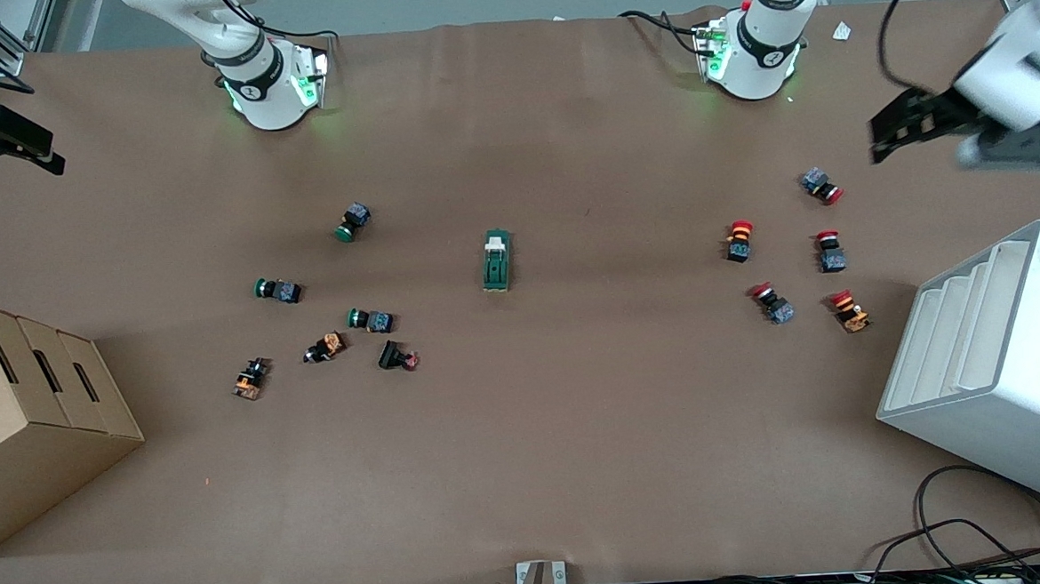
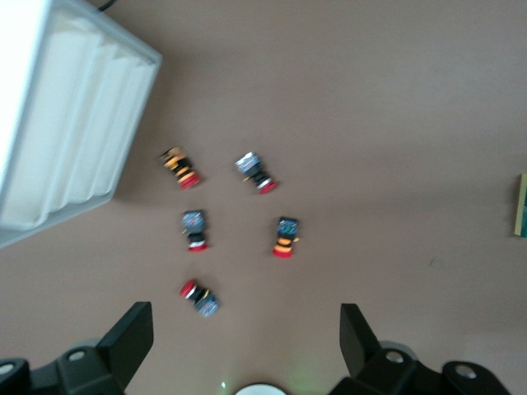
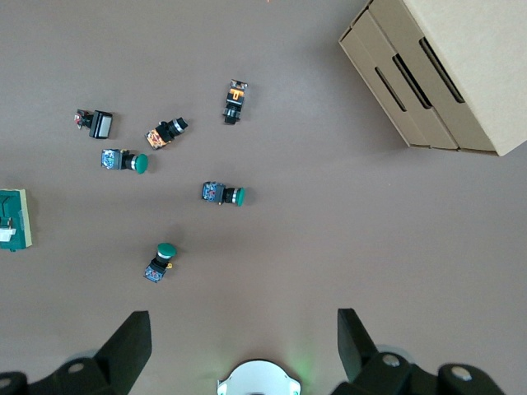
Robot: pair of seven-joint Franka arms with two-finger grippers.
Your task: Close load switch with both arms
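Two white jointed arms are seen held high at the ends of the brown paper-covered table [image 1: 529, 469], neither touching anything. At the right arm's end, a brown cardboard box [image 1: 28, 416] with three slots is noted, and the right gripper [image 3: 244, 346] is held in the air with its black fingers [image 3: 132, 341] spread wide apart, empty, over bare table near a scatter of green- and orange-capped push-buttons [image 1: 326, 320]. At mid-table, well apart from both scatters, the dark-green rectangular load switch [image 1: 497, 260] is found lying flat, its cream lever end [image 1: 496, 239] turned toward the bases. Toward the left arm's end, five red-capped push-buttons [image 1: 794, 260] are recorded beside a white ribbed tray [image 1: 987, 365]. The left gripper [image 2: 247, 346] is held above that cluster, fingers [image 2: 132, 337] likewise apart and empty.
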